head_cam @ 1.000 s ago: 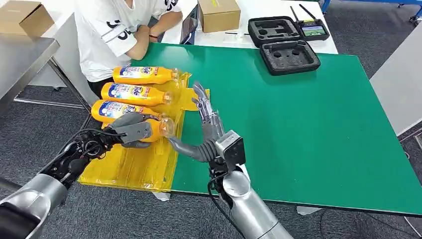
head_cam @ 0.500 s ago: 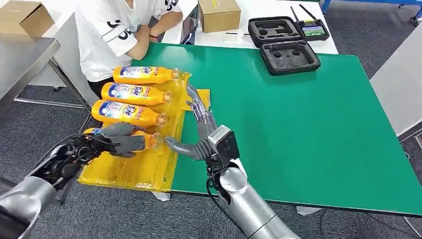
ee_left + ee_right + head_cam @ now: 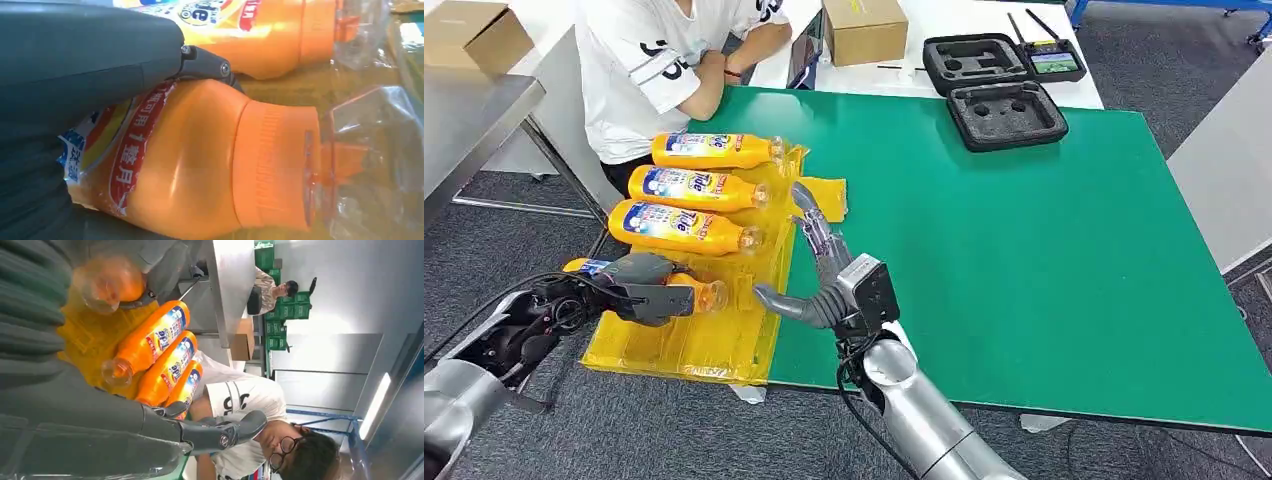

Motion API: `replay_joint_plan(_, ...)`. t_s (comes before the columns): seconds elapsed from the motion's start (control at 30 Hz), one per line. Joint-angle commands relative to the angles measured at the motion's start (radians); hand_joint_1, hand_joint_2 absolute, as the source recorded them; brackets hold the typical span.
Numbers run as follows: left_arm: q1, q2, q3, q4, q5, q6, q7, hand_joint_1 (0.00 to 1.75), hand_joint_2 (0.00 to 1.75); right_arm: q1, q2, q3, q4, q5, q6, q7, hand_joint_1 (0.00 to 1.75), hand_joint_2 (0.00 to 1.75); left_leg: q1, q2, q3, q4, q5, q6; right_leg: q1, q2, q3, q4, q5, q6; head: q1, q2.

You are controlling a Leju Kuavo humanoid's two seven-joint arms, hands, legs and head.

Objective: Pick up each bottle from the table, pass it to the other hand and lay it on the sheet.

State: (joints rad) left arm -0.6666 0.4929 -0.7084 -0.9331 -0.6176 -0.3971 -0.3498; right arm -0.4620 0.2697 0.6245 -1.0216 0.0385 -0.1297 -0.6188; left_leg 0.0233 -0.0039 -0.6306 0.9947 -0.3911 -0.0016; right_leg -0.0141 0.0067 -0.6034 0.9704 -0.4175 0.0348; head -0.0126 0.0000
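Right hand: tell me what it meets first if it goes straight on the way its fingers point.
The right hand points up the table, along the yellow sheet's right edge. Its fingertips are already at the sheet's crumpled flap, so probably that first; depth is unclear. Beyond lies bare green table.

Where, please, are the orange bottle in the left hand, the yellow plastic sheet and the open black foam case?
Orange bottle (image 3: 686, 294): head view, on its shoulder beyond the fingers.
Yellow plastic sheet (image 3: 714, 345): head view, bare near part.
Black foam case (image 3: 1006, 117): head view, on its near half.
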Motion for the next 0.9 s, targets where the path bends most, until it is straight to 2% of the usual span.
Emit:
replay_joint_plan(0.03, -0.067, -0.077, -0.113, 0.091, 0.001, -0.004, -0.02, 1.75, 1.75, -0.035, -0.023, 0.014, 0.074, -0.001, 0.002, -0.011, 0.0, 1.75, 0.0, -0.003, 0.004, -0.001, -0.001, 0.001, 0.0, -0.004, 0.005, -0.001, -0.002, -0.001, 0.0, 0.0)
replay_joint_plan(0.3, -0.067, -0.079, -0.116, 0.094, 0.0, -0.003, -0.02, 1.75, 1.75, -0.035, -0.022, 0.014, 0.075, 0.0, 0.002, -0.011, 0.0, 1.75, 0.0, -0.002, 0.005, 0.0, -0.002, 0.001, 0.0, -0.003, 0.005, -0.001, -0.002, -0.001, 0.0, 0.0)
replay_joint_plan(0.53, -0.117, -0.179, -0.169, 0.212, -0.028, 0.016, -0.024, 1.75, 1.75, -0.042, -0.02, 0.014, 0.071, -0.004, -0.001, 0.002, 0.0, 1.75, -0.001, -0.004, 0.002, 0.0, 0.0, 0.001, 0.0, -0.004, 0.003, -0.001, -0.001, 0.0, 0.0, 0.0)
replay_joint_plan(0.87, -0.097, -0.145, -0.196, 0.202, -0.047, 0.035, -0.036, 1.75, 1.75, -0.029, -0.029, 0.025, 0.078, -0.019, -0.001, -0.001, 0.0, 1.75, -0.001, -0.002, 0.006, -0.001, -0.002, 0.001, 0.0, -0.002, 0.006, -0.001, -0.002, -0.001, 0.0, 0.0)
replay_joint_plan(0.9, -0.093, -0.142, -0.197, 0.191, -0.047, 0.035, -0.035, 1.38, 1.75, -0.027, -0.029, 0.025, 0.077, -0.022, -0.001, -0.002, 0.0, 1.75, -0.001, -0.001, 0.004, -0.001, -0.001, 0.001, 0.0, -0.001, 0.005, -0.001, -0.001, -0.001, 0.0, 0.0)
